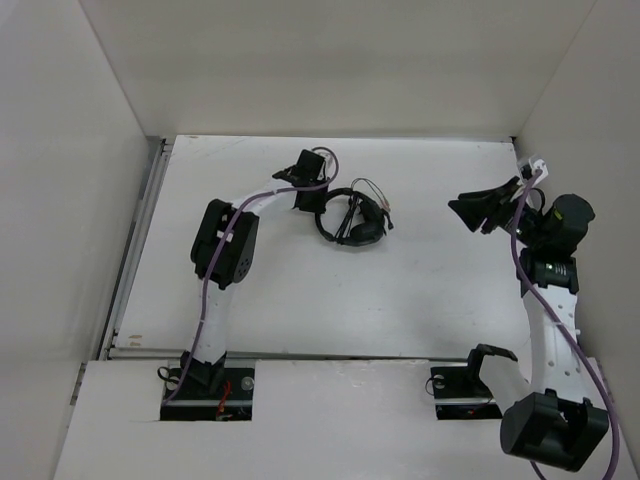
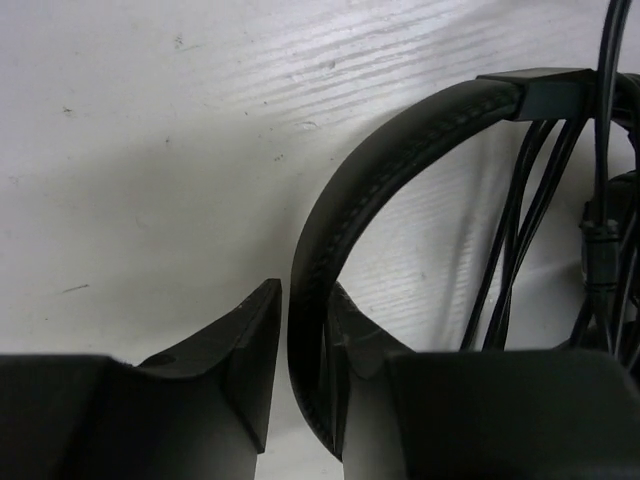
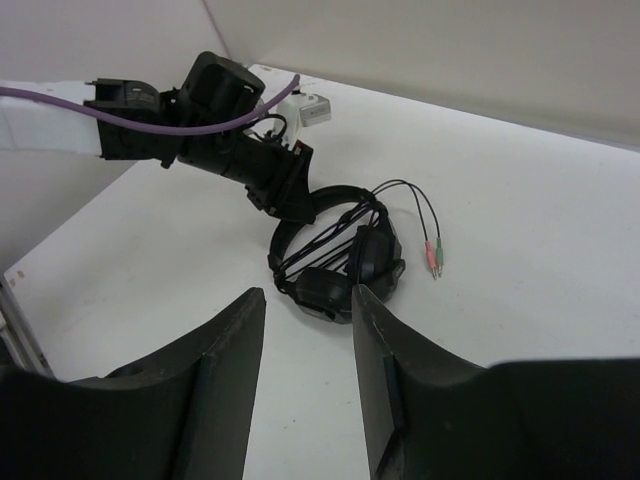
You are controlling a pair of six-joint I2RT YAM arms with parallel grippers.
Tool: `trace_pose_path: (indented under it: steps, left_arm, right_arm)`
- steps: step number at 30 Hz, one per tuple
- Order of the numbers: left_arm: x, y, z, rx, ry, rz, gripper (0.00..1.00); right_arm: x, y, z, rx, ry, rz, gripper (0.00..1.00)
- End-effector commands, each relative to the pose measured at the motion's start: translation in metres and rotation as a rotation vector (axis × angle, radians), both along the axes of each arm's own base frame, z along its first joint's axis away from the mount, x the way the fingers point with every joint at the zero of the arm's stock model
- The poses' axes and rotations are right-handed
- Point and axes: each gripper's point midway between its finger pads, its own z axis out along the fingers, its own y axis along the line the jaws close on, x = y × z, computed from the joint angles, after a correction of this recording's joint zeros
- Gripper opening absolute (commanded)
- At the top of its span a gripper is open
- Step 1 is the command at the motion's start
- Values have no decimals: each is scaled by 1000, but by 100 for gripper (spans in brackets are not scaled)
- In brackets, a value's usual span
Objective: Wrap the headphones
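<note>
The black headphones (image 1: 355, 222) lie at the table's middle back, earcups folded together. Their thin cable runs in several strands across the headband (image 2: 380, 150) and the earcups (image 3: 345, 270). The loose cable end, with a pink and a green plug (image 3: 432, 258), rests on the table to the right. My left gripper (image 1: 318, 202) straddles the headband (image 3: 290, 205). The band touches the right finger, and a sliver of table shows beside the left one (image 2: 305, 300). My right gripper (image 1: 470, 215) hovers open far to the right with nothing in it (image 3: 307, 295).
White walls close in the table on the left, back and right. A small white fixture (image 1: 533, 165) sits on my right arm's wrist. A metal rail (image 1: 135, 250) runs along the table's left edge. Purple arm cables trail along both arms.
</note>
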Motion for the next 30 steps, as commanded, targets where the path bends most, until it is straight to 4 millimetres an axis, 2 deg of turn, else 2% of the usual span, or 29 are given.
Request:
trace_pose_path:
  steps: [1, 4, 5, 6, 9, 11, 13, 16, 18, 20, 22, 23, 24, 25, 27, 28, 29, 30]
  left_arm:
    - [26, -12, 37, -87, -96, 1, 30]
    - [25, -7, 39, -93, -88, 9, 43]
    - [26, -6, 42, -98, -91, 11, 50]
    - [26, -5, 47, -107, -96, 13, 57]
    - [25, -4, 75, -148, -124, 21, 67]
    - [23, -3, 100, -175, -158, 25, 67]
    - [16, -5, 134, -207, -212, 8, 68]
    - [-5, -12, 201, -243, -331, -63, 68]
    - [-31, -19, 239, -236, -406, -185, 68]
    - [-55, -15, 266, -192, -485, -267, 71]
    - [-70, 3, 280, -136, -536, -281, 73]
    - [-73, 20, 283, -111, -553, -258, 75]
    - [-71, 37, 284, -88, -564, -223, 79]
    - [-68, 57, 283, -66, -565, -179, 87]
    - [-58, 98, 283, -45, -564, -77, 96]
    - [-54, 117, 283, -42, -562, -25, 100]
    - [-51, 135, 282, -43, -556, 27, 100]
    - [-49, 156, 280, -46, -543, 86, 100]
  right_arm:
    - [-1, -6, 3, 4, -8, -26, 46]
    - [-1, -8, 2, 6, -4, -36, 47]
    - [0, -9, 1, 6, -2, -39, 47]
    - [0, -10, 0, 7, 0, -40, 47]
    - [-1, -10, -4, 6, 4, -45, 48]
    - [-3, -11, -7, 4, 4, -49, 48]
    - [-4, -12, -10, 1, 10, -60, 48]
    - [-4, -19, -16, -24, 14, -113, 48]
    - [0, -35, -19, -41, 24, -216, 48]
    - [4, -62, -16, -83, 18, -364, 50]
    - [4, -94, -16, -151, 29, -520, 51]
    - [2, -115, -19, -207, 54, -618, 51]
    - [-1, -132, -23, -252, 85, -694, 51]
    - [-5, -142, -28, -291, 120, -739, 51]
    - [-15, -162, -38, -357, 182, -825, 52]
    - [-21, -169, -43, -370, 211, -853, 57]
    - [-27, -174, -47, -378, 233, -874, 66]
    - [-31, -175, -52, -379, 258, -874, 100]
